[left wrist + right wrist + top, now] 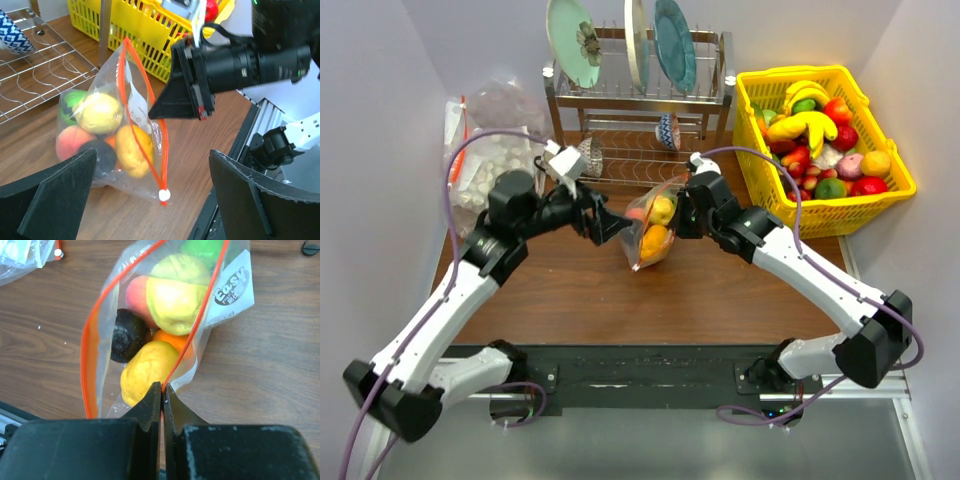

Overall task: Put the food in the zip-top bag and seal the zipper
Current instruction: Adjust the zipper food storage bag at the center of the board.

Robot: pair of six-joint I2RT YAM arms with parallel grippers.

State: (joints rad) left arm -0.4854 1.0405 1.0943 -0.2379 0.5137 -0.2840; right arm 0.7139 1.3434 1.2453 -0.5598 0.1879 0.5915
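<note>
Between the right tool's [162, 388] clenched tips is the zipper [88, 355], pinched at one side of the bag's [231, 290] mouth; the mouth gapes ahead of that tool; the food [175, 295], yellow, pink, green, orange and dark pieces, lies inside the bag on the worktop [45, 345]; the left tool [152, 165] is released, fingers wide, the bag just ahead, apart from both.

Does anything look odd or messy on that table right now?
Nothing has spilled, but the zip-top bag sits lopsided. The right gripper pinches one side of its zipper, whose two orange strips gape apart, so the food inside is not sealed in.
</note>
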